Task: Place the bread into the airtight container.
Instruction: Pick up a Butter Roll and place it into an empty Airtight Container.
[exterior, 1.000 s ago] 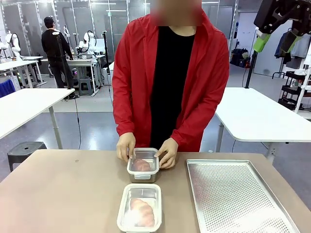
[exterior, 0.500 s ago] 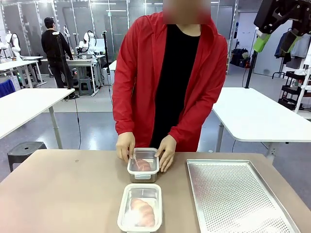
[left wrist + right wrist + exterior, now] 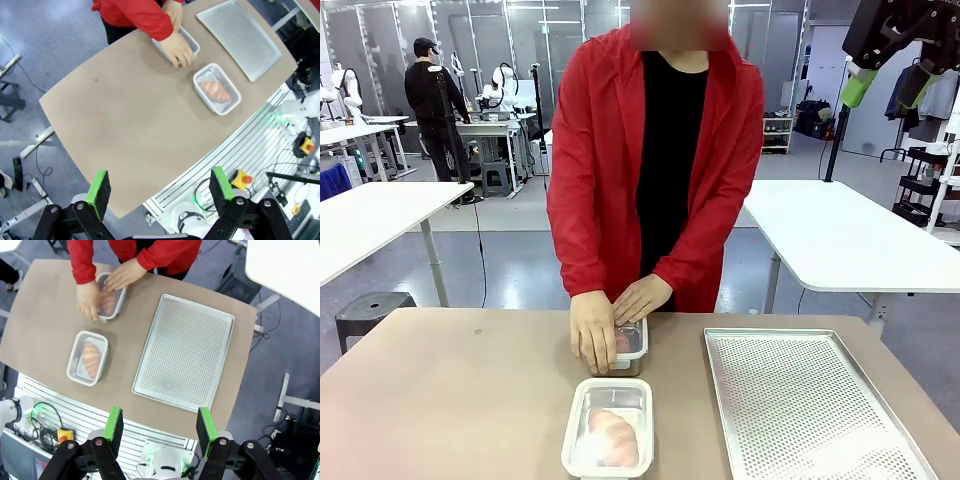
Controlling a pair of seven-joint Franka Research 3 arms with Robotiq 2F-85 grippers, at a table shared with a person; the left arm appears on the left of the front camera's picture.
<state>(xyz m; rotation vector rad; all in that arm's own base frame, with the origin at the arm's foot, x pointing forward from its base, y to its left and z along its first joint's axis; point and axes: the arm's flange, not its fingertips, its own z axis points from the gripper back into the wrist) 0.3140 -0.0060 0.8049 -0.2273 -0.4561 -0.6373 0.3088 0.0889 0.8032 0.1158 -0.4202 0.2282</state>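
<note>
Two small steel airtight containers sit mid-table. The near container (image 3: 608,428) (image 3: 216,95) (image 3: 88,358) holds a golden-brown bread (image 3: 610,436) (image 3: 90,357) under what looks like a clear lid. On the far container (image 3: 632,345) (image 3: 116,305) the person presses both hands (image 3: 595,335), which hide most of it; a bit of bread shows through its top. My left gripper (image 3: 160,186) hangs open high above the table's edge. My right gripper (image 3: 159,426) (image 3: 888,88) is open too, far above the table, holding nothing.
A large perforated metal tray (image 3: 810,400) (image 3: 185,352) (image 3: 240,37) lies empty on the table's right side. The person in a red jacket (image 3: 660,160) leans over the far edge. Bare brown tabletop (image 3: 450,400) spreads to the left of the containers.
The person's hands have moved from the sides of the far container onto its top, and the person has leaned further over it. Neither arm has moved.
</note>
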